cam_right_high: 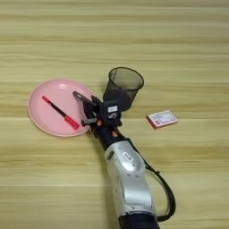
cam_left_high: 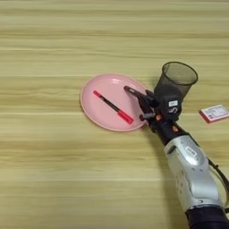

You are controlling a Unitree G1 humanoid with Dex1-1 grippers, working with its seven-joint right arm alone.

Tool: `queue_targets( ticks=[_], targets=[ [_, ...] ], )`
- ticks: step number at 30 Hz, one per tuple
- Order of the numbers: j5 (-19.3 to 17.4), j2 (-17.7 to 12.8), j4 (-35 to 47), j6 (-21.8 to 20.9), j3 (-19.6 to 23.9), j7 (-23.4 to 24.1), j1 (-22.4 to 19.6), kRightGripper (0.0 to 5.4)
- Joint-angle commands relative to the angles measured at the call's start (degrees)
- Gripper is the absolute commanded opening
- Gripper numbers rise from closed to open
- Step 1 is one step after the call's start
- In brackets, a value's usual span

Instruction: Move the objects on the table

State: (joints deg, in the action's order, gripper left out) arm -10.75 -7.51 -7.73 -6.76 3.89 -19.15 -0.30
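Silver forearm (cam_right_high: 127, 179), red-capped pen (cam_left_high: 112, 107) on pink plate (cam_left_high: 96, 115), mesh cup (cam_right_high: 124, 87) beside

Pink, black, red and silver on pale striped wood

The wide light yellowish wood-grain table (cam_left_high: 53, 179) carries horizontal plank stripes in paler and browner tones. The round plate (cam_left_high: 96, 112) is plain soft pink. On it lies the thin black pen with a red cap and red tip (cam_left_high: 112, 107). The mesh cup (cam_right_high: 125, 86) is black with a fine see-through grid. The small flat box (cam_right_high: 162, 119) is red with a white face. The two-fingered gripper (cam_right_high: 85, 109) is black with a white label and small orange spots; the forearm (cam_right_high: 127, 176) is silver.
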Motion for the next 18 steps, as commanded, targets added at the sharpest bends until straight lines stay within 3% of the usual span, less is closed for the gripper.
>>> queue_targets(
  ticks=[1, 18],
  targets=[
    [0.62, -0.67, 1.33, 0.15, -0.15, 0.33, -2.01, 1.04],
    [1.6, -0.92, 0.18, 0.36, -0.89, 0.18, -2.11, 1.04]
  ],
)
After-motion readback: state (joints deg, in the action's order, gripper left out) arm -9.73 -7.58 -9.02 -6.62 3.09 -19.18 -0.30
